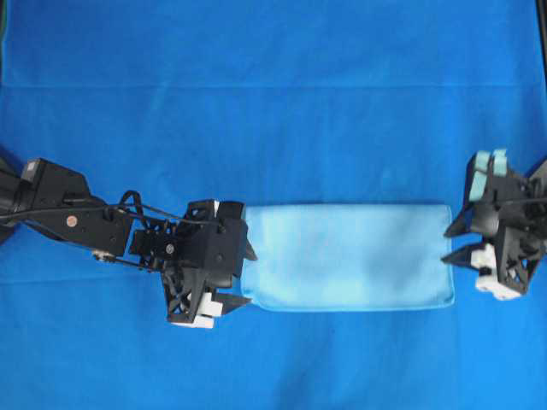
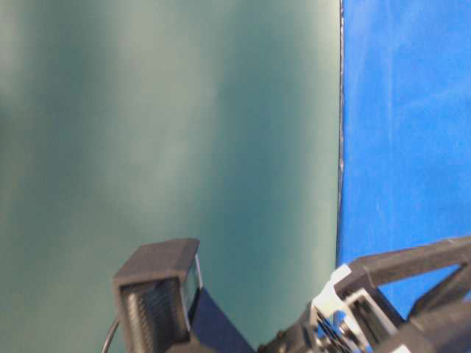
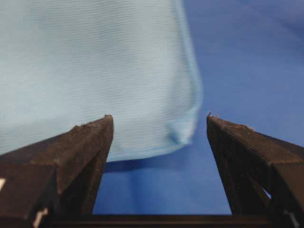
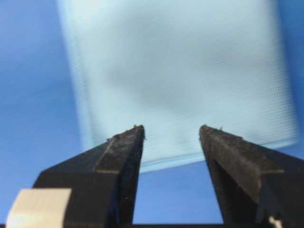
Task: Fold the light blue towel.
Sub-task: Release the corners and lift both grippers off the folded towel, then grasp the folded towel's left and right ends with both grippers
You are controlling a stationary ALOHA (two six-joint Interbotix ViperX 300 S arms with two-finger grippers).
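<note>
Pale sky-blue microfibre towel [image 1: 346, 256] lay flat as a wide folded rectangle mid-table on the royal-blue table sheet [image 1: 273, 102], w/ left gripper [image 1: 242, 275] & right gripper [image 1: 451, 243] at its short ends, jaws apart, holding nothing; one fold looked done, maybe another left

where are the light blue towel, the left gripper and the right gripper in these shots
light blue towel [image 1: 346, 256], overhead view, middle of its flat top face
left gripper [image 1: 248, 275], overhead view, gap between its open fingertips at the towel's left edge
right gripper [image 1: 452, 243], overhead view, gap between its open fingertips beside the towel's right edge
</note>
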